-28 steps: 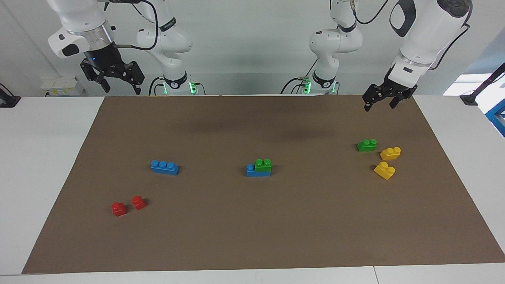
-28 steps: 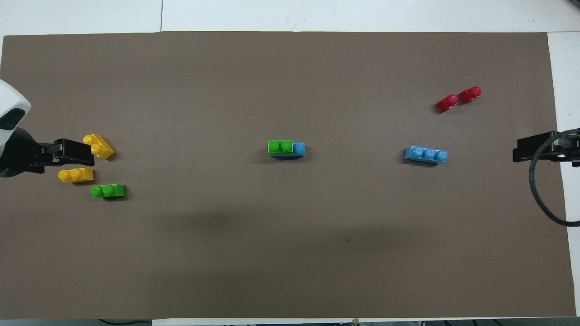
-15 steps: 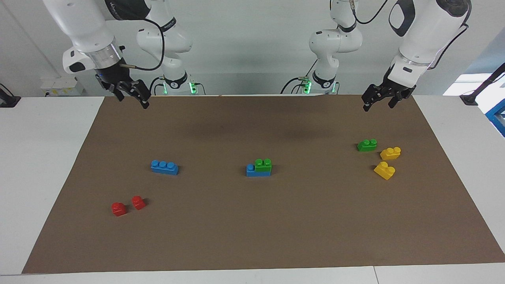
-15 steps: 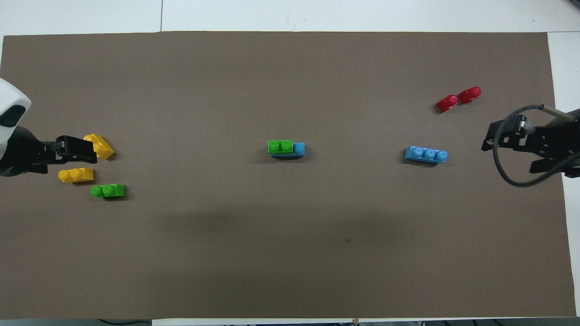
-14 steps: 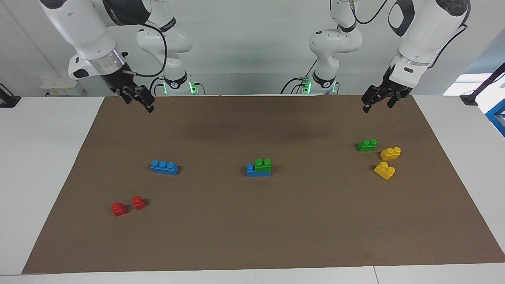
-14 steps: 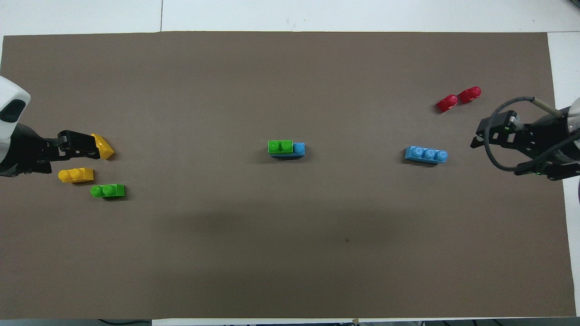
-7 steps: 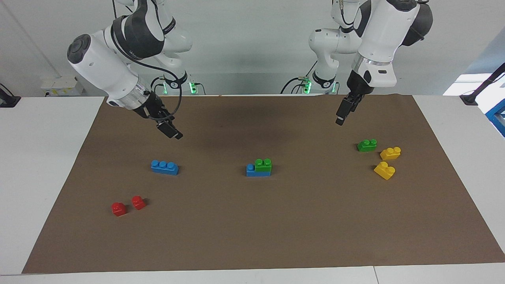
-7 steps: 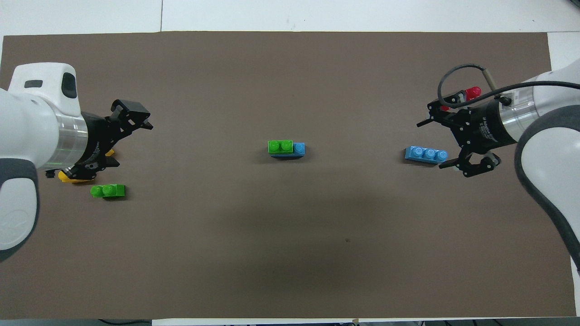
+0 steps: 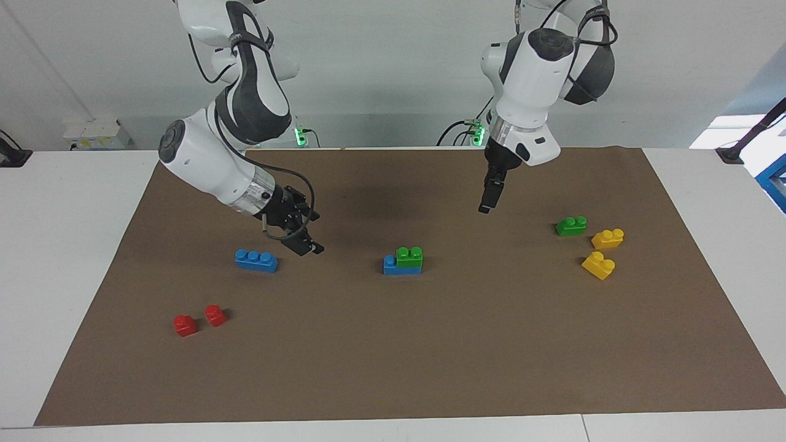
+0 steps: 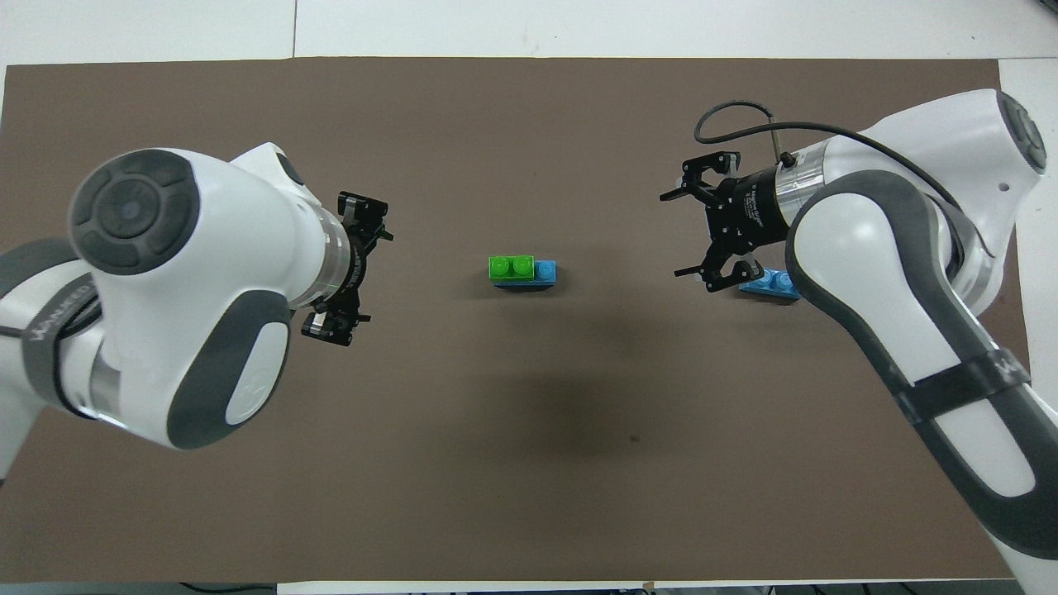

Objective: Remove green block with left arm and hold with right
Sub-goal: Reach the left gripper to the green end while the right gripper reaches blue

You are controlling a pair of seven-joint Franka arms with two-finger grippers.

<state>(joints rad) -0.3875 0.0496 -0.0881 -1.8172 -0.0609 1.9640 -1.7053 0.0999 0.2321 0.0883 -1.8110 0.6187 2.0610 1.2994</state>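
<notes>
Green block: a small bright green plastic two-stud brick (image 9: 409, 256) sits pressed onto a blue plastic brick (image 9: 399, 266) at the middle of the table (image 9: 430, 356), unmoved since the earlier frames and untouched by either arm.
Left end effector: the black two-finger left end effector (image 10: 351, 271) hangs in the air with its fingers spread wide, empty, over bare brown mat toward the left arm's end of the table; half a second ago it was over the green and yellow bricks near that end edge, so it has swung inward toward the centre stack.
Right end effector: the black right end effector (image 10: 705, 233) is also spread wide and empty, high over the mat just beside a loose blue three-stud plastic brick (image 9: 256, 260); earlier it was up by the corner of the table nearest its base.
Other bricks: a second green two-stud brick (image 9: 570, 226) and two yellow plastic bricks (image 9: 603, 252) lie together toward the left arm's end; two small red plastic bricks (image 9: 199, 320) lie toward the right arm's end, near the edge farthest from the robots. None has shifted.
</notes>
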